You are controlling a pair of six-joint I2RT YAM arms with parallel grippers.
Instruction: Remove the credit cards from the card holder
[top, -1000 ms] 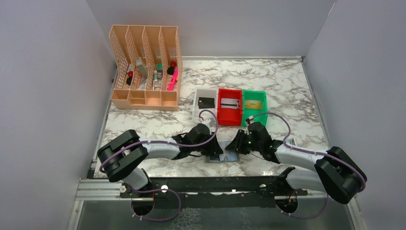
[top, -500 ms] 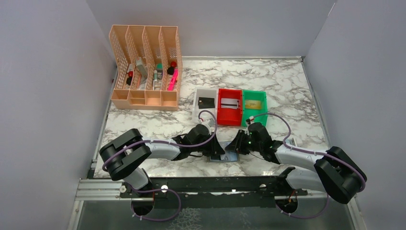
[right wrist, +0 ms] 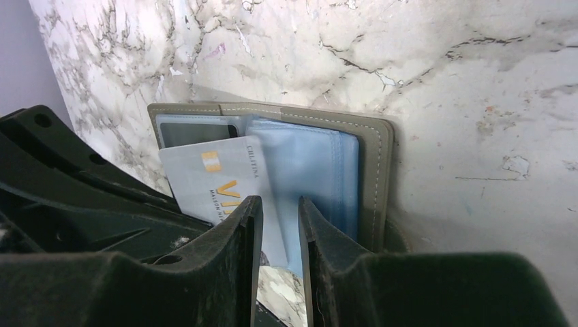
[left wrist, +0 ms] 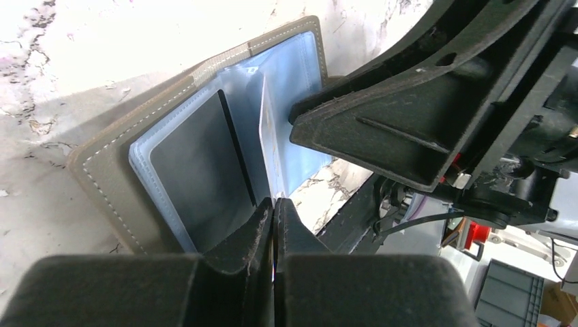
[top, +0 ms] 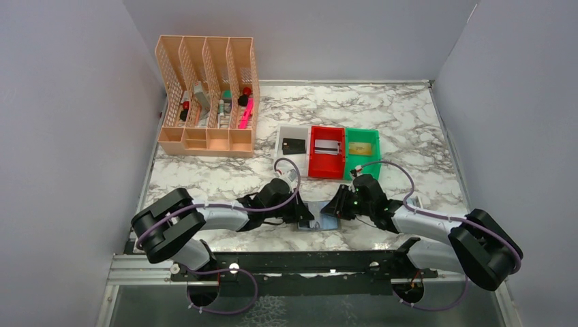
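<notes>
The left gripper [left wrist: 274, 203] has its jaws pinched fully together on the edge of a silver card [right wrist: 218, 180], which sits partway out of its pocket, ready to be pulled free, I think. The card holder [right wrist: 373, 177] lies open on the tabletop [right wrist: 477, 102] between my arms. The right gripper [right wrist: 276, 204] has its jaws slightly apart and empty, with the tips over the holder's blue right-hand pocket, apparently pinning it down.

The left gripper [left wrist: 274, 204], clamped on a raised card [right wrist: 218, 177], and the part-open right gripper [right wrist: 279, 204] crowd the holder [left wrist: 102, 170] from both sides, bins [top: 313, 160] stand behind, and bare marble [top: 409, 122] lies beyond to the right.
</notes>
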